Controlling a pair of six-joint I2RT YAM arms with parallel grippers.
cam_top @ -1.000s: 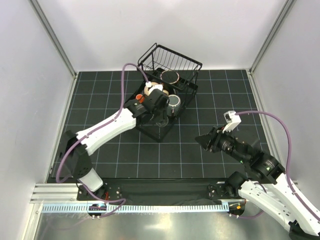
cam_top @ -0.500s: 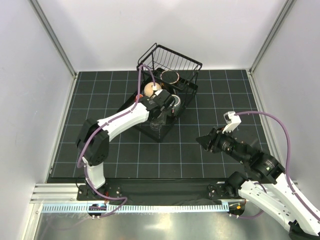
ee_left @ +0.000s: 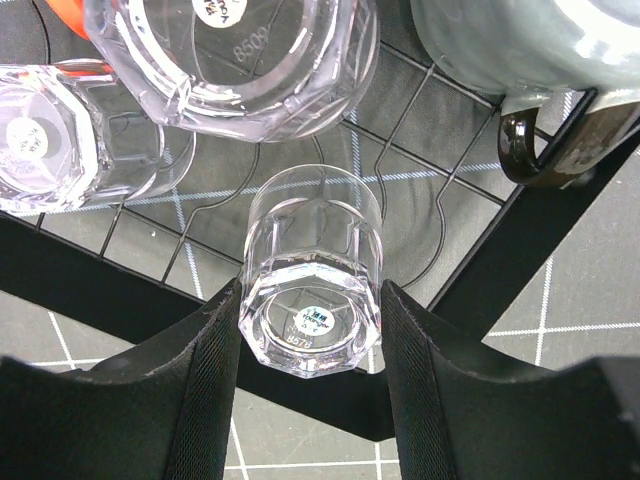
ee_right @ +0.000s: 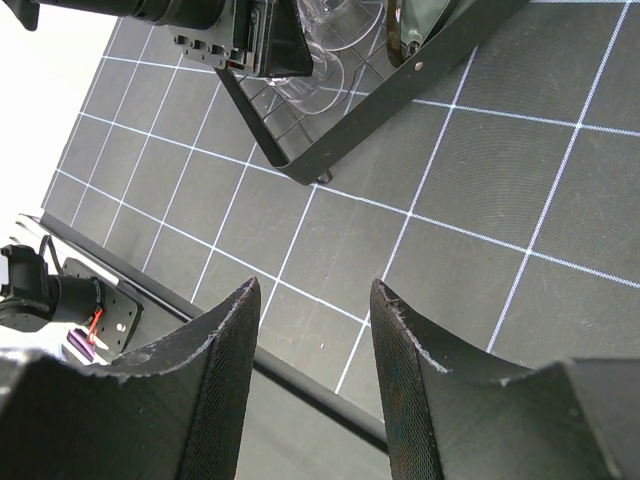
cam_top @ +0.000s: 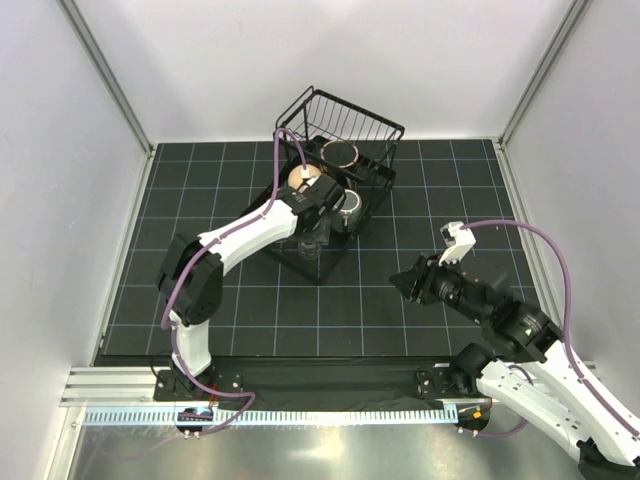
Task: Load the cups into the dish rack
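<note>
Cups [ee_left: 230, 60] look nearly all loaded: two clear tumblers [ee_left: 60, 140], a grey mug [ee_left: 520, 40] and a brown-rimmed cup [cam_top: 341, 153] sit in the dish rack [cam_top: 350, 115], and none shows loose on the tabletop [cam_top: 240, 310]. The last tumbler [ee_left: 313, 290] stands base-up over the rack's lower wires, pinched between the left fingers [ee_left: 215, 380] and not yet released. The right fingers [ee_right: 230, 380] hang parted and empty over the tabletop, well apart from the rack.

Two tumblers [ee_left: 230, 60] [ee_left: 60, 140] and grey mug [ee_left: 510, 40] crowd beyond the left tool's [ee_left: 312, 305] held tumbler [ee_left: 313, 250].
</note>
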